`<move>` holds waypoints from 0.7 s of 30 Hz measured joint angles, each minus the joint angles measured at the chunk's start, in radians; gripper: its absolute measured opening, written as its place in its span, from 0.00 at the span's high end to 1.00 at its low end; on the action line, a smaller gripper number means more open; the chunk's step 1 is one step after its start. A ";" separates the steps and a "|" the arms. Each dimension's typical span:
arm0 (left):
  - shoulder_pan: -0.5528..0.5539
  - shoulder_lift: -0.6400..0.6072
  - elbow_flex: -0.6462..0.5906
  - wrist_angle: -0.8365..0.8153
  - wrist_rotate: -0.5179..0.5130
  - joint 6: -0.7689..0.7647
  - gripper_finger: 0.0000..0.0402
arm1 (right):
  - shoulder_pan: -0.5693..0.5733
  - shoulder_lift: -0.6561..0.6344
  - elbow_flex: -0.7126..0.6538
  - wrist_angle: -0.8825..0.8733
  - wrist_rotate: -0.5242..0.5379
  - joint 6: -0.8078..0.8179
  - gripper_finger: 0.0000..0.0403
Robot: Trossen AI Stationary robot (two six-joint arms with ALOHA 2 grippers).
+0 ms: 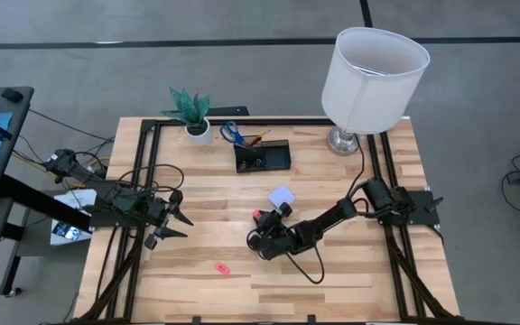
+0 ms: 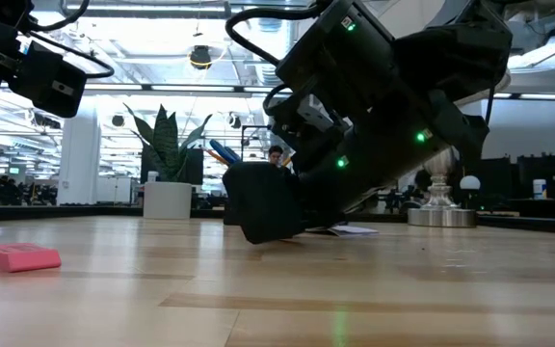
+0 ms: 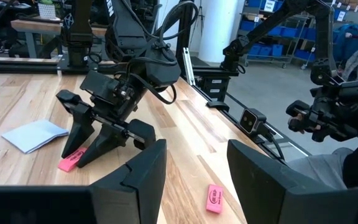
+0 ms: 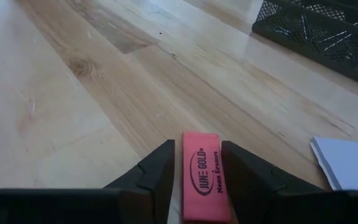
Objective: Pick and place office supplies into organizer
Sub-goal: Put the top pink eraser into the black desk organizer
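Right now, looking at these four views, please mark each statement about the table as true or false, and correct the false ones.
1. A pink eraser sits between the fingers of the right gripper. True.
2. The left gripper holds the scissors. False: its fingers are apart and hold nothing; the scissors are at the organizer.
3. A second pink eraser lies on the table, apart from both grippers. True.
4. The lavender note pad is inside the organizer. False: it lies on the table beside the right gripper.
5. The lamp stands next to the plant pot. False: the organizer is between them.
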 joint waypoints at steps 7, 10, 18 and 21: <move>0.000 0.000 0.000 0.000 0.000 0.000 0.59 | -0.001 -0.023 -0.003 -0.032 0.009 -0.008 0.69; 0.000 0.000 0.000 0.000 0.002 -0.001 0.59 | -0.001 -0.022 -0.003 -0.033 0.013 -0.007 0.69; 0.000 0.000 0.000 0.000 0.003 -0.004 0.59 | -0.001 -0.022 0.007 -0.033 0.021 -0.010 0.69; 0.000 0.000 0.000 0.001 0.003 -0.004 0.59 | -0.001 -0.021 0.022 -0.040 0.019 -0.048 0.71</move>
